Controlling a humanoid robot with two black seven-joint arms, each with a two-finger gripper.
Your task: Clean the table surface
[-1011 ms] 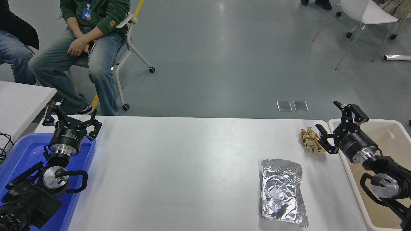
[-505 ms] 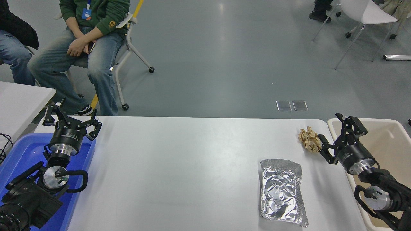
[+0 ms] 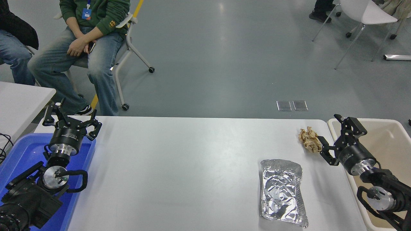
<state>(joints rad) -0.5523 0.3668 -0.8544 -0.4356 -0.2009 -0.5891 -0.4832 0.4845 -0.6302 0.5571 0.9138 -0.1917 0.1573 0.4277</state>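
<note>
Barely any change since half a second ago: right gripper (image 3: 334, 136) nudged slightly closer to the crumpled brown paper (image 3: 309, 140), fingers spread wide, holding nothing. Near-to-far on the table surface (image 3: 179, 166): foil sheet (image 3: 282, 192), then that paper by the beige bin (image 3: 390, 141). Looks like the paper grab is next, needs closing around it; left gripper (image 3: 71, 120) parked, spread, over the blue tray (image 3: 19, 154).

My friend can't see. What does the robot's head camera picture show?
The right black gripper hangs open beside a crumpled brown paper wad on the wide white table surface, near a flattened silver foil pouch. The left black gripper is parked over a blue plastic tray.
</note>
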